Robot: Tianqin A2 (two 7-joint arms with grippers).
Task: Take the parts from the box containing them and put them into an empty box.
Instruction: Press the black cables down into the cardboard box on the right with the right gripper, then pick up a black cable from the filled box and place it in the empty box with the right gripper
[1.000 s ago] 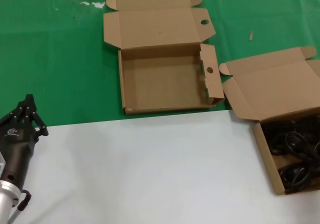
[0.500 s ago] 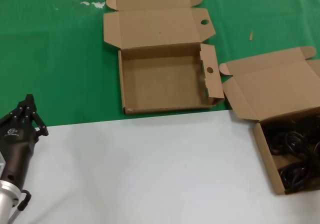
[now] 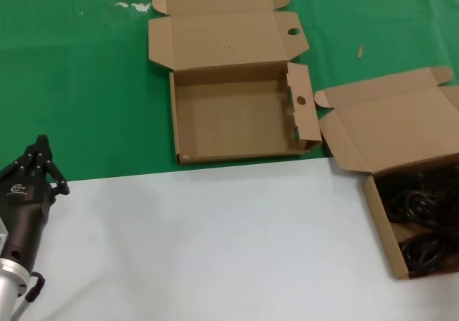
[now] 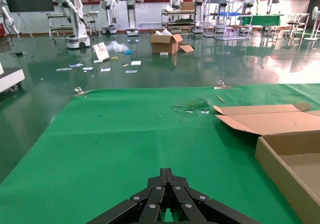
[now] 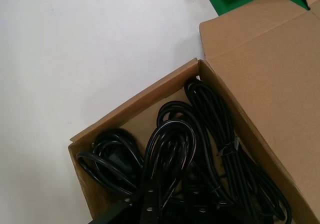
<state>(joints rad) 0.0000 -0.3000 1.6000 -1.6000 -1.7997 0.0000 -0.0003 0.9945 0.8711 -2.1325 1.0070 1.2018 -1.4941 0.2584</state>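
Where the black power cords (image 5: 200, 154) lie coiled in the brown box (image 5: 135, 106) at the table's right edge, the right gripper (image 5: 150, 211) is seen just above them, its fingers still closing over one loop; whether a cord is pinched cannot be told. The cords are glossy, bundled and tied. The empty box (image 3: 237, 117) with punched holes sits close by on green cloth (image 3: 72, 84). The left gripper (image 3: 39, 160), pressed together, is parked far left.

white logo on left gripper (image 3: 41, 165) body, unreadable; no other legible txt
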